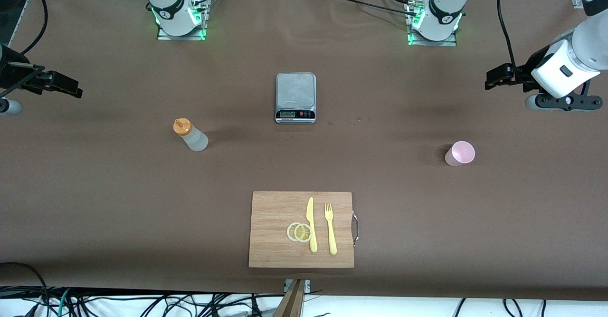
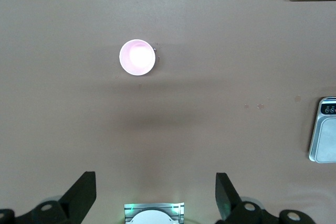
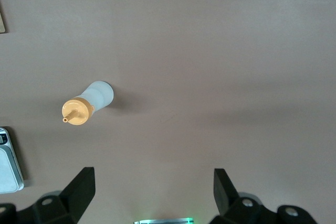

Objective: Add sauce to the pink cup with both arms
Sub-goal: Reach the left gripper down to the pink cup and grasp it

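Sauce bottle (image 1: pixel 190 135) stands untouched at 9 o'clock of the scale (image 1: pixel 295 97), pink cup (image 1: pixel 460 153) at 3 – nothing started. Left wrist view: left gripper (image 2: pixel 156 195) spread wide, empty. Right wrist view: right gripper (image 3: pixel 154 192) likewise.

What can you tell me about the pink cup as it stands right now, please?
The pink cup is a small, pale pink tumbler that looks like plastic, slightly tapered, plain and without a handle. It stands upright and open on the brown table, toward the left arm's end, and looks empty from above. Nothing touches it but the table.
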Controlling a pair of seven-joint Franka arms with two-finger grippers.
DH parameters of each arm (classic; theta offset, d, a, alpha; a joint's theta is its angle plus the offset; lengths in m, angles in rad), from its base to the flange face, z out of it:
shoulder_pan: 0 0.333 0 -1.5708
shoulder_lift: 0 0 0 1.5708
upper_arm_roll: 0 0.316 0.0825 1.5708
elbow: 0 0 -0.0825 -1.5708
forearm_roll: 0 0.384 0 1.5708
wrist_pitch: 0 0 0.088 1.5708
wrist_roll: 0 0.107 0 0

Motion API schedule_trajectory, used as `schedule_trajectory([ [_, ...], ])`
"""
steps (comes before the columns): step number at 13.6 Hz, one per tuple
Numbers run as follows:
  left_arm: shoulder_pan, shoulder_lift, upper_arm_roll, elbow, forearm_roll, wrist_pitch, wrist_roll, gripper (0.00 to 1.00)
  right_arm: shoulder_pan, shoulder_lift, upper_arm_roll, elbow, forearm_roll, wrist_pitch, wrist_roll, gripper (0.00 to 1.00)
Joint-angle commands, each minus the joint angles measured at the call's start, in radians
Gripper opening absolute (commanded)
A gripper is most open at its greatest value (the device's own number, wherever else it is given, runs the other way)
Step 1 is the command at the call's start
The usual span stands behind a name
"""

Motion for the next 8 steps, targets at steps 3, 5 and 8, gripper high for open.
schedule_trajectory([
  [3, 0.024, 0.087, 0.007, 0.101, -0.002, -0.016, 0.006, 1.00, -0.002, -0.001, 0.002, 0.008, -0.002, -0.001, -0.013, 1.00],
  [5, 0.065, 0.120, 0.007, 0.101, -0.010, -0.013, 0.025, 1.00, -0.002, -0.001, 0.002, 0.008, -0.002, -0.001, -0.013, 1.00],
  [8, 0.105, 0.225, 0.007, 0.101, 0.002, 0.047, 0.146, 1.00, -0.002, -0.001, 0.002, 0.008, -0.002, -0.001, -0.013, 1.00],
])
